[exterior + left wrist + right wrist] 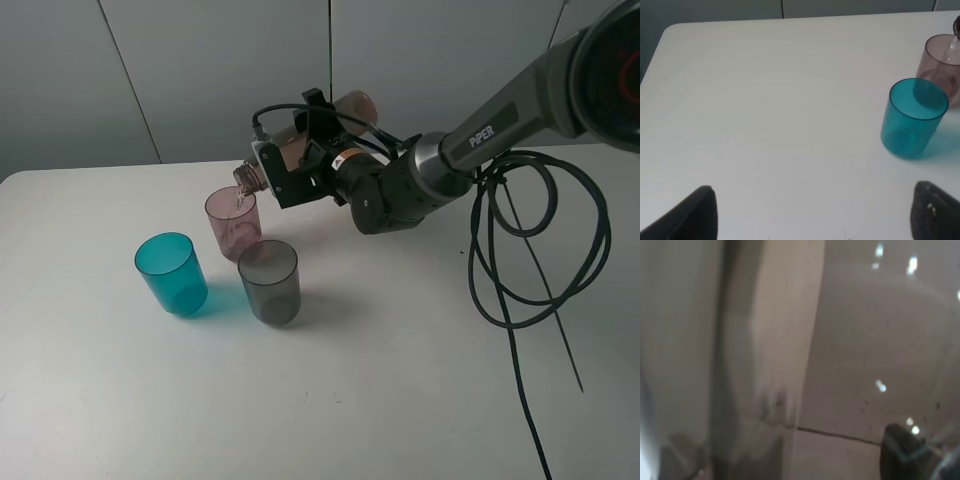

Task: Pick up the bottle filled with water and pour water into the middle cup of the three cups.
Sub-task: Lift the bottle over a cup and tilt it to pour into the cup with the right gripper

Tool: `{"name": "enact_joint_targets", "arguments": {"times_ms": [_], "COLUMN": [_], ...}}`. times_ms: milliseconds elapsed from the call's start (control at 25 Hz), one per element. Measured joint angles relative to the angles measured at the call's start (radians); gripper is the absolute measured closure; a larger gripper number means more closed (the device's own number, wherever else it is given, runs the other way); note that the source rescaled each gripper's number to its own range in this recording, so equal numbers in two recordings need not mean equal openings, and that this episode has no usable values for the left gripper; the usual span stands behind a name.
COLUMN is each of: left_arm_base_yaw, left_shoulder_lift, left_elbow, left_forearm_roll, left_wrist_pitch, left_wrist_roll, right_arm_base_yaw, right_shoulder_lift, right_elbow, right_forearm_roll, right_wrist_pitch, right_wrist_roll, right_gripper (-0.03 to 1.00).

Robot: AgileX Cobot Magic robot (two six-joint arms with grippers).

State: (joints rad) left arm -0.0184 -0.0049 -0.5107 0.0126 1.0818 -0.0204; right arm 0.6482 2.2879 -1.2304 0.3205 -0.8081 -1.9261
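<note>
My right gripper (pixel 303 150) is shut on the smoky brown bottle (pixel 252 177), which lies tilted with its mouth down over the pale pink middle cup (pixel 232 222). A thin stream of water (pixel 240 200) falls from the mouth into that cup. Beside it stand the teal cup (pixel 171 273) to the front left and the dark grey cup (pixel 269 281) in front. The left wrist view shows the teal cup (pixel 912 120), the pink cup (pixel 941 67) behind it, and my left gripper (pixel 812 215) open over bare table. The right wrist view is filled by the blurred bottle (pixel 865 340).
Black cables (pixel 530 250) loop from the right arm down across the right side of the white table (pixel 400 380). A grey panelled wall stands behind the table's far edge. The table's left corner shows in the left wrist view.
</note>
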Motion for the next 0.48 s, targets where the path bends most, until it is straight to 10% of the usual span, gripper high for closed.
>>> {"name": "enact_joint_targets", "arguments": {"times_ms": [480], "left_arm_base_yaw": [0.0], "left_shoulder_lift": [0.0], "left_elbow": [0.0], "left_forearm_roll": [0.0], "left_wrist_pitch": [0.0], "left_wrist_roll": [0.004], "right_arm_base_yaw": [0.0], "right_shoulder_lift": [0.0], "right_elbow": [-0.037], "right_forearm_roll": [-0.046], "right_wrist_pitch": [-0.022], "right_wrist_roll": [-0.013], "right_gripper": [0.96]}}
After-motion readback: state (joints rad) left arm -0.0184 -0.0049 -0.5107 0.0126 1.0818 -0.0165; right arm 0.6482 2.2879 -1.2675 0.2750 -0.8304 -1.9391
